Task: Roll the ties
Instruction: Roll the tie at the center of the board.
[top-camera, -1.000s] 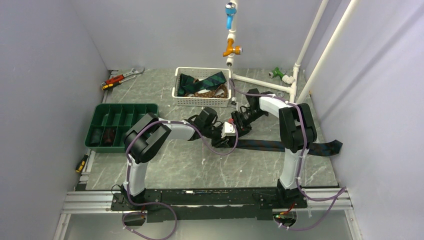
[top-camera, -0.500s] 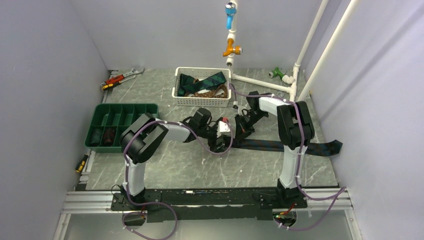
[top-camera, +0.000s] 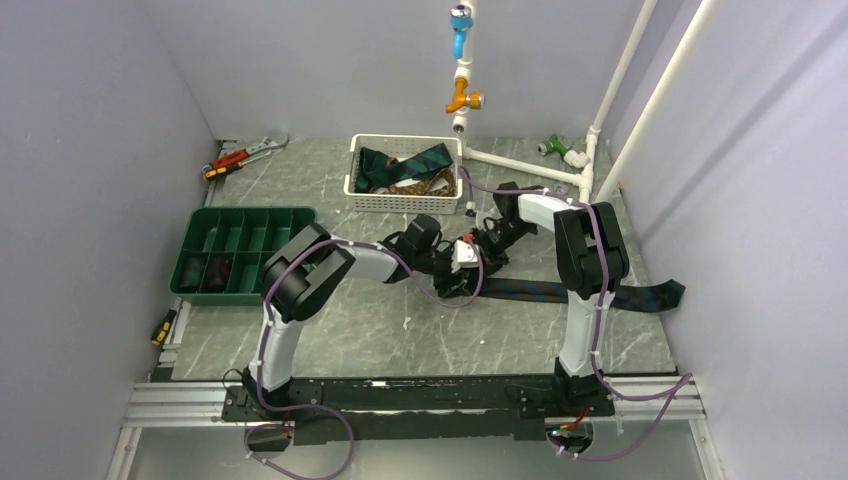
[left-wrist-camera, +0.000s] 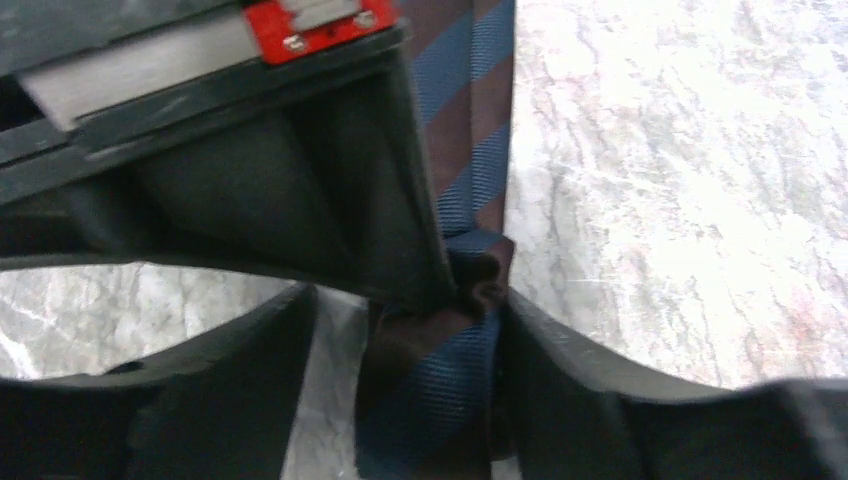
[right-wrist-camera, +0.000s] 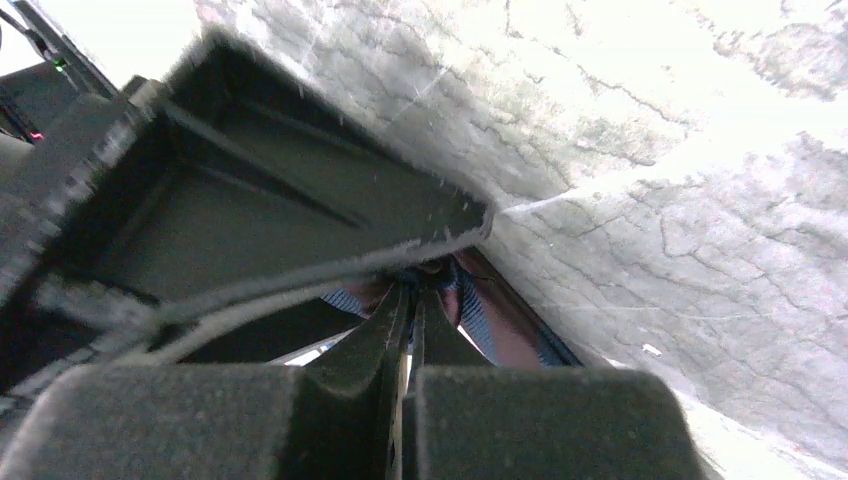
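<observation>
On the table (top-camera: 380, 330), just beyond the arm bases, one dark striped tie (top-camera: 530, 290) lies stretched flat towards the right, and its wide pointed end reaches close to the right wall. Both arms meet at its left end. The right gripper (right-wrist-camera: 408, 295) has its jaws pressed together, and they seem to pinch the folded tip of this tie, where the first turn of the roll should begin. The left gripper (left-wrist-camera: 405, 330) has its jaws apart; they stand on both sides of the same fold and do not clamp it, because on one side a strip of table shows between finger and fabric. So I judge that the rolling of this tie has only begun, since almost all its length is not yet wound. Further left, the green tray (top-camera: 270, 255) holds two dark rolls (top-camera: 203, 271), probably finished ties. At the far side, the white basket (top-camera: 405, 205) contains several loose ties (top-camera: 400, 162) which wait for rolling.
</observation>
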